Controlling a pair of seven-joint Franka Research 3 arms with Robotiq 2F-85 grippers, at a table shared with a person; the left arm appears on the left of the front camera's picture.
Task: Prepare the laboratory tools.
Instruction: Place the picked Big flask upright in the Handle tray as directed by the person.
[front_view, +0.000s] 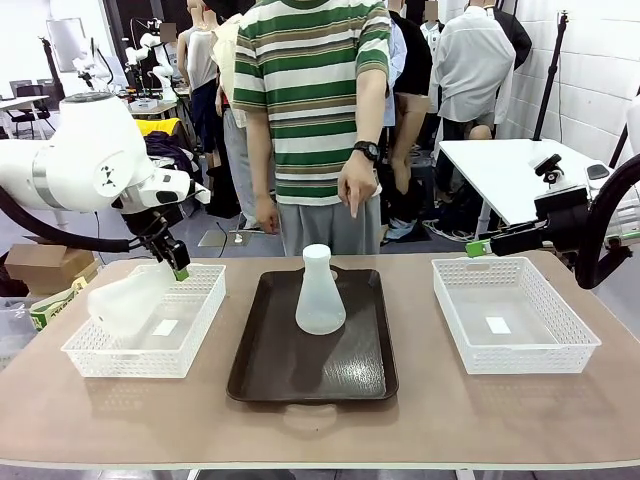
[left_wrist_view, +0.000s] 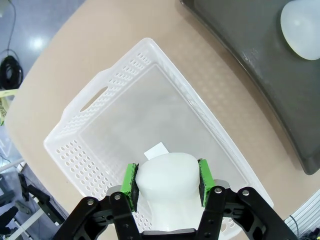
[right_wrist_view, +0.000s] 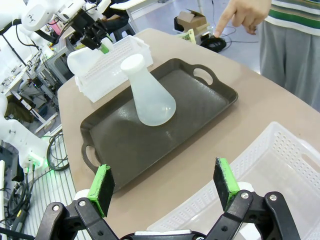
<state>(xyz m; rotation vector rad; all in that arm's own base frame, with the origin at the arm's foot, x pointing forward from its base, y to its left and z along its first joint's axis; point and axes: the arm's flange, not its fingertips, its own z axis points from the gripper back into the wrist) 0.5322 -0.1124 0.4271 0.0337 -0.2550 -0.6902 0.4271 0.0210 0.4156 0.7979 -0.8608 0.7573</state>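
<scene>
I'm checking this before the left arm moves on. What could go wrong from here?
1. The left gripper pinches a tilted flask only by its neck over the left basket; it might slip or swing.
2. The other flask stands loose on the tray, near the person's pointing hand; a bump could tip it.

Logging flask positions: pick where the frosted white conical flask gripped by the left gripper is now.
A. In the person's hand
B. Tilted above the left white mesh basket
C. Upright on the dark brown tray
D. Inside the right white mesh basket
B: the left gripper is shut on the frosted white conical flask, holding it tilted above the left white mesh basket.
</scene>
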